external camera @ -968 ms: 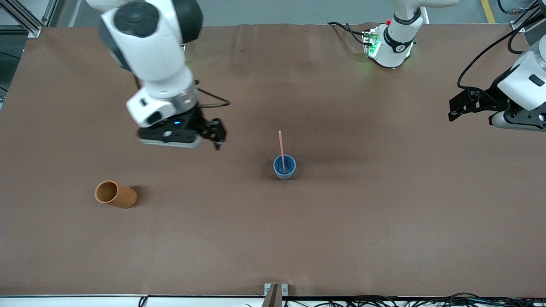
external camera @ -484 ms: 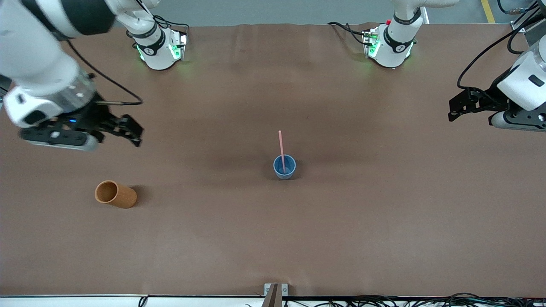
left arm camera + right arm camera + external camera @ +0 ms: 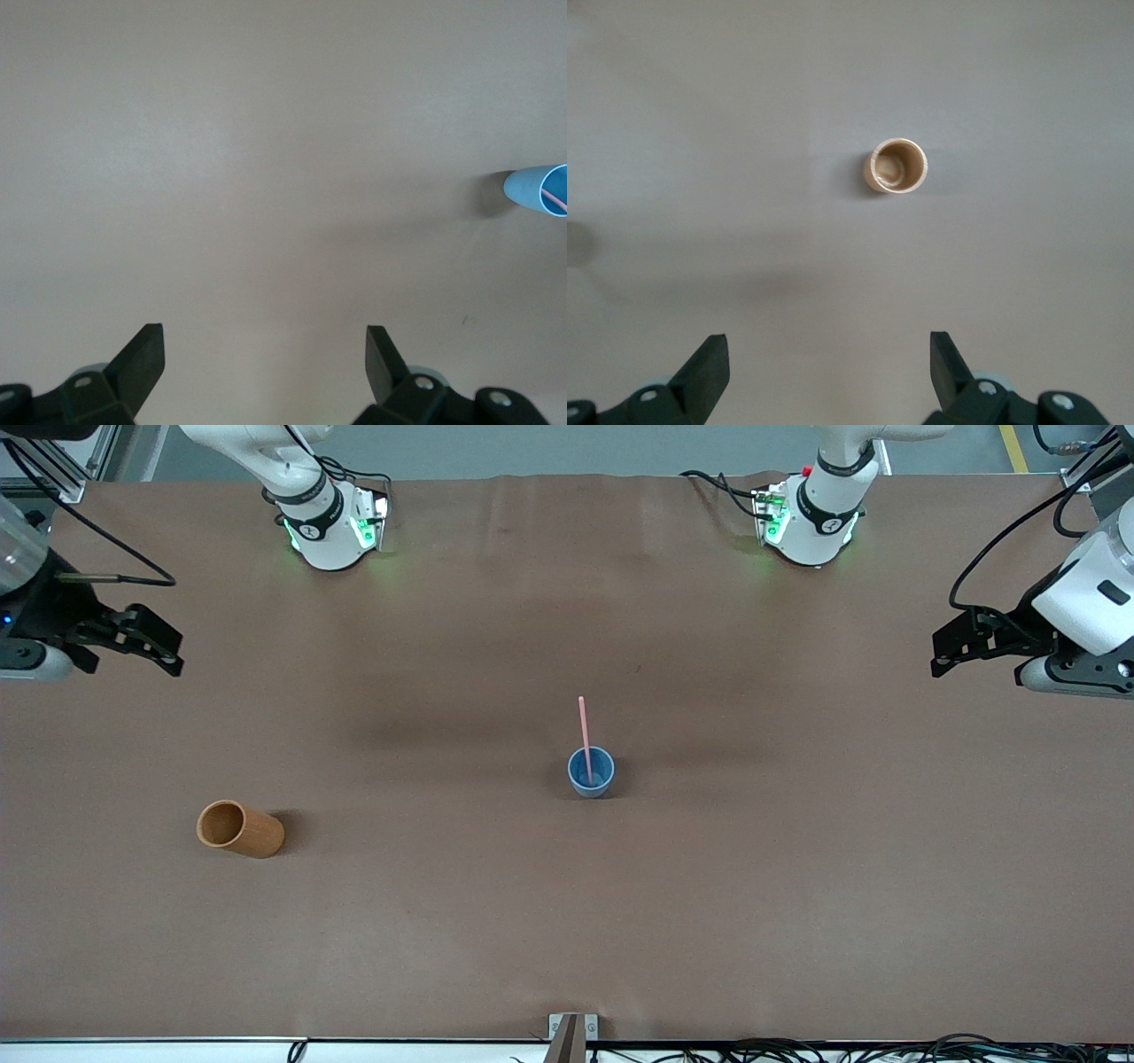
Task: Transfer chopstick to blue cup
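The chopstick (image 3: 584,731) stands inside the blue cup (image 3: 591,771), well apart from both grippers, so the task looks finished. The right gripper (image 3: 146,642) and the left gripper (image 3: 952,651) hang wide and empty over the tabletop (image 3: 567,921) ends. No next move seems needed.

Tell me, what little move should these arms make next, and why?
Probably none beyond parking where they are. The chopstick already stands in the blue cup, leaning on its rim, so the job looks done. The right gripper hangs open over the right arm's end of the table, and the left gripper waits open over the left arm's end; neither holds anything.
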